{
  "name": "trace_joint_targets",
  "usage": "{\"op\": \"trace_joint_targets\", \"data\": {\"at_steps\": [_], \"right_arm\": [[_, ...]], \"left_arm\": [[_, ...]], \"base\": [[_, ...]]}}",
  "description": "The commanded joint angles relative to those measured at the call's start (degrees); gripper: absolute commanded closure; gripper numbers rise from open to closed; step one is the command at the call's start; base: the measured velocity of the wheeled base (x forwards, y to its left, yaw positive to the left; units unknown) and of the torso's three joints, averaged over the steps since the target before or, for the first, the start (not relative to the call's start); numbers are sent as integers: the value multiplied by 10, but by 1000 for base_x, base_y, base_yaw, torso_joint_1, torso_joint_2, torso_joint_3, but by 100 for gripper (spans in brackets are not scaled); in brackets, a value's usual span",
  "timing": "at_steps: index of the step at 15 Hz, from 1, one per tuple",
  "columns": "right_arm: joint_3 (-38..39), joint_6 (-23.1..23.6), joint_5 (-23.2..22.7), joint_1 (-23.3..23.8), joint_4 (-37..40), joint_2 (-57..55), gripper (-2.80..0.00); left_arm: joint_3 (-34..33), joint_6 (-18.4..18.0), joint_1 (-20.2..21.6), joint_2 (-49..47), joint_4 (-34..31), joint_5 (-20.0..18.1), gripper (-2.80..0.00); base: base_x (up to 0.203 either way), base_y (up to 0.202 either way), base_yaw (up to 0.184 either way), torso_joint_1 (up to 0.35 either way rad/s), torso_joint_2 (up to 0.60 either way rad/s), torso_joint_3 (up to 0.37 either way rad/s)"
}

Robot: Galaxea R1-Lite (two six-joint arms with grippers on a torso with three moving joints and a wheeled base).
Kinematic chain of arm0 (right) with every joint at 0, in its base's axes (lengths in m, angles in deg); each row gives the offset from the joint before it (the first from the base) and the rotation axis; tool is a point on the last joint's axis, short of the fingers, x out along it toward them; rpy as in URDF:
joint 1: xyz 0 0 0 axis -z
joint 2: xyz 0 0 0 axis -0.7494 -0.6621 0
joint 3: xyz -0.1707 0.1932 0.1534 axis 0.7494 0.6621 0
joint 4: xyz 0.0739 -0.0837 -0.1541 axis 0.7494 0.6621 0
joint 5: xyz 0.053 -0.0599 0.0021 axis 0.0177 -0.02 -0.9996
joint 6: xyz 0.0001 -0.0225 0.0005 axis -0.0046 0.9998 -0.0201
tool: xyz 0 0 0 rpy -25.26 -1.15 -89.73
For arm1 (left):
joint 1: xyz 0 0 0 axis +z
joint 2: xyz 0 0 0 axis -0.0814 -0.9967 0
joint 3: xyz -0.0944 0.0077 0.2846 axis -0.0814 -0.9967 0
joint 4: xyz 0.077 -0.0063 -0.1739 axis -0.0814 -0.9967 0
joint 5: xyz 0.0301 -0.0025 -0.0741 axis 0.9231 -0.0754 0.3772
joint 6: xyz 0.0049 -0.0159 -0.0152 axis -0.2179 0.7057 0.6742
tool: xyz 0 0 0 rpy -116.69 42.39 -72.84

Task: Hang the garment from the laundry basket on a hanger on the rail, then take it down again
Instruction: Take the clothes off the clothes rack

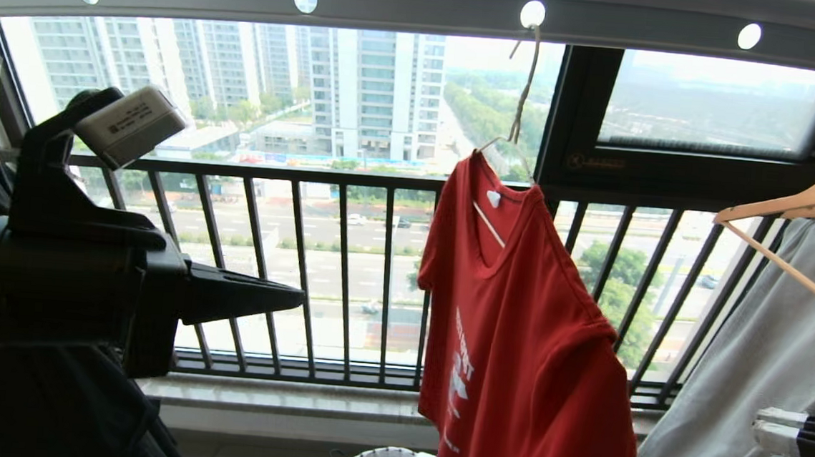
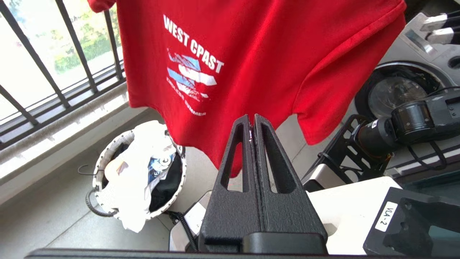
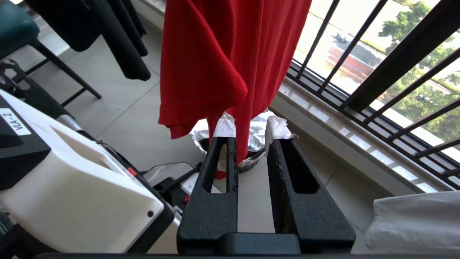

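Observation:
The red garment [image 1: 522, 337] hangs on the thin pale hanger [image 1: 520, 107], whose hook sits in a hole of the grey rail [image 1: 422, 14]. Its white chest print faces the left wrist view [image 2: 251, 54]. My left gripper [image 1: 299, 296] is shut and empty, held level to the left of the shirt, clear of it [image 2: 252, 117]. My right gripper [image 1: 759, 425] is low at the right of the shirt. Its taped jaws stand apart in the right wrist view [image 3: 251, 126], with nothing between them; the red cloth [image 3: 215, 54] hangs beyond. The laundry basket [image 2: 104, 158] stands on the floor under the shirt, holding white and dark clothes.
A tan wooden hanger [image 1: 796, 205] carries a pale grey garment [image 1: 764, 354] at the right. The black barred railing [image 1: 347, 267] and the stone sill [image 1: 281, 399] lie behind. Black clothes [image 3: 107, 36] hang at my left. A washing machine [image 2: 399, 90] stands at the right.

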State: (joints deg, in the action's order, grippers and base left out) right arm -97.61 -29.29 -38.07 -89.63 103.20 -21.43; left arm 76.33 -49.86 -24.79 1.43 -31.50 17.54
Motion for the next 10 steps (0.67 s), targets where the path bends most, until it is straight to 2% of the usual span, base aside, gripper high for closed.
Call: {"op": "trace_joint_targets", "data": {"at_steps": [1, 3, 4, 7, 10], "right_arm": [[21, -1, -58, -26, 11, 30, -280], [29, -1, -139, -30, 5, 29, -280], [34, 0, -147, -30, -6, 9, -280], [63, 4, -147, -30, -102, -59, -280], [65, 42, -141, -23, -153, -123, -280]], "left_arm": [[-23, -2, 8, -3, 2, 4, 0], [-11, -19, 9, -17, 3, 11, 0], [-11, -20, 9, -21, 3, 11, 0], [-10, -19, 9, -5, 3, 12, 0], [-10, -19, 9, 22, 3, 11, 0]], "base": [[0, 0, 0, 0, 0, 0], [0, 0, 0, 0, 0, 0], [0, 0, 0, 0, 0, 0], [0, 0, 0, 0, 0, 0], [0, 0, 0, 0, 0, 0]]}}
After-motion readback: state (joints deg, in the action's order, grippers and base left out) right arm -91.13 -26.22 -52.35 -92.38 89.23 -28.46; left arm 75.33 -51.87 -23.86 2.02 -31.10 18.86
